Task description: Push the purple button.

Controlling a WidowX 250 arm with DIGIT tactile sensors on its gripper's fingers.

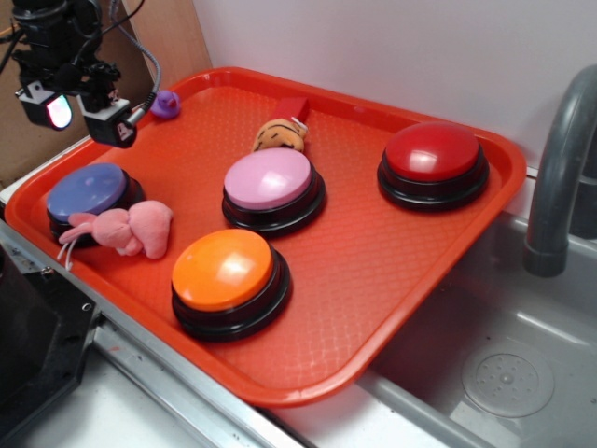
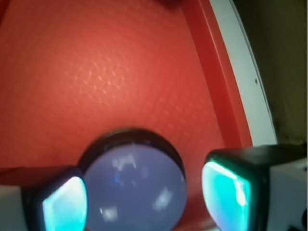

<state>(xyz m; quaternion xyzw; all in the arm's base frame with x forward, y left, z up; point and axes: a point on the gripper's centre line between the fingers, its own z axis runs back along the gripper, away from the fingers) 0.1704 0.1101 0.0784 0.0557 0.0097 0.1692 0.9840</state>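
Hovering end effector (image 1: 82,114): fingers spread apart, empty, above the purple button (image 1: 88,191).
Purple button: at nine o'clock on the red tray (image 1: 373,261), touching the pink plush toy (image 1: 126,230).

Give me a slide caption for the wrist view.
Open gripper hovering above the purple button on the red tray.
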